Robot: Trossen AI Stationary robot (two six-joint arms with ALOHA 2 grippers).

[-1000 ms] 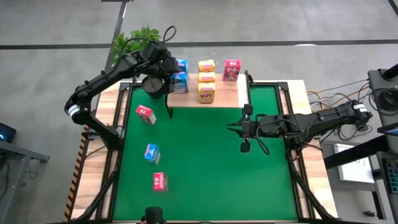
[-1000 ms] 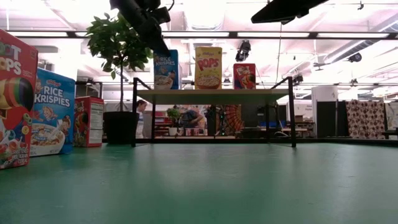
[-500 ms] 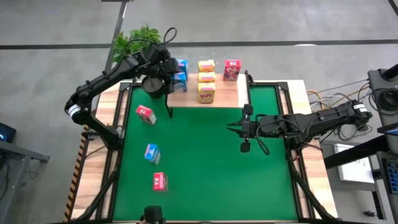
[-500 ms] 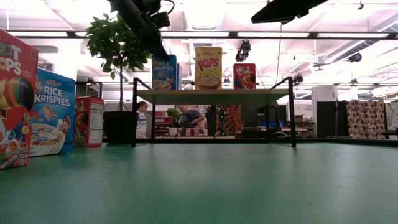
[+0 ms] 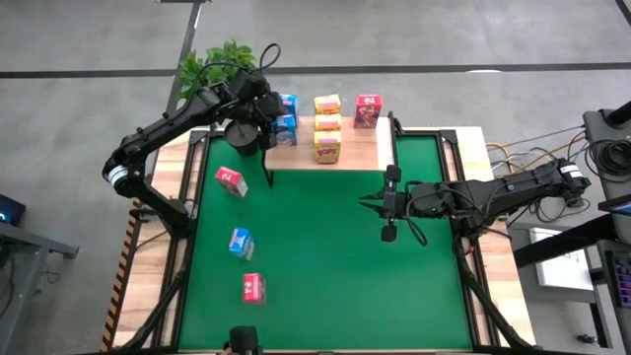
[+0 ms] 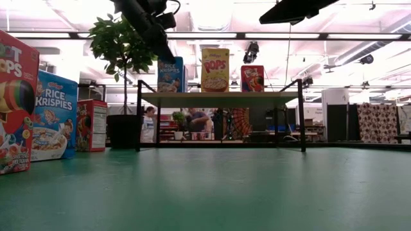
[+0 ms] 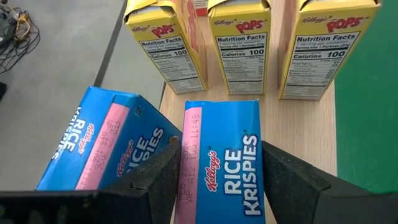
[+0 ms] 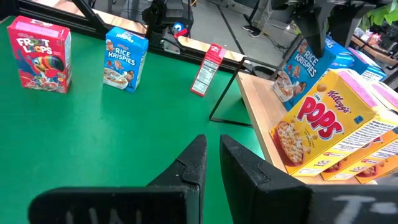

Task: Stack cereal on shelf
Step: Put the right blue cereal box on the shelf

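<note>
Counting from the overhead view, six of the nine cereal boxes are on the shelf, which stands at the table's twelve o'clock edge: three yellow boxes in a row down the middle, one red box to their right, and two blue boxes at the left end. Three boxes are left on the green mat: a red box at about ten o'clock, a blue box at nine o'clock and another red box nearer eight o'clock, all well apart from the shelf. I judge the task about two thirds done. The left gripper is over the shelf's left end, its fingers spread either side of the nearer blue box, apparently just placing it; the second blue box sits tilted just beside it. The right gripper waits above the mat at about three o'clock, fingers pressed together and holding nothing. The mat covers most of a table with wooden edges. A potted plant stands beyond the table at eleven o'clock. From table level, a big open room shows behind the shelf, with bright ceiling lights and a person seated far off under the board.
</note>
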